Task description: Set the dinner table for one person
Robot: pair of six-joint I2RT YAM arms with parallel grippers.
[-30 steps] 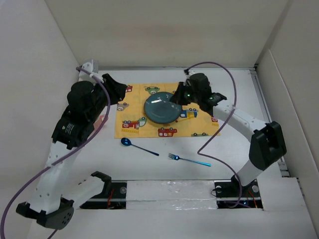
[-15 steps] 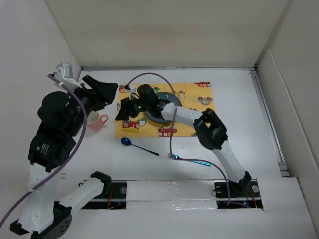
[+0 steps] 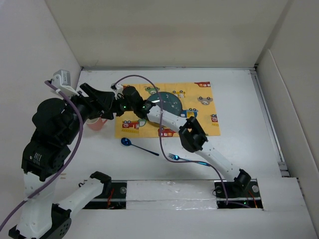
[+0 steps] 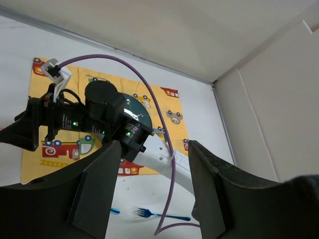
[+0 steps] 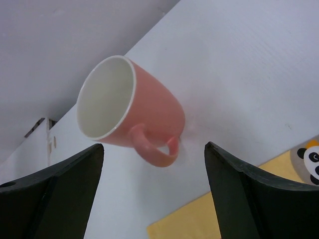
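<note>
A pink mug (image 5: 130,102) stands upright on the white dinner table (image 3: 239,99), left of the yellow placemat (image 3: 199,107), its handle turned toward my right gripper (image 5: 153,164). That gripper is open a short way in front of the handle, touching nothing. From above, the mug (image 3: 94,124) is half hidden under my left arm. My left gripper (image 4: 154,144) hangs open and empty above the right arm. A teal plate (image 3: 169,102) lies on the placemat, partly covered by the right arm. A blue spoon (image 3: 135,145) and a blue fork (image 3: 189,160) lie on the table in front of the placemat.
White walls close in the table at the back and on both sides. My right arm stretches diagonally across the placemat from its base at the near right, its purple cable (image 3: 162,142) looping over the fork. The two grippers are far apart in height above the mat's left edge.
My right gripper has left the plate's right side, swung left across the placemat to the mug and opened. My left arm has drawn back and up, opening its jaws wider.
</note>
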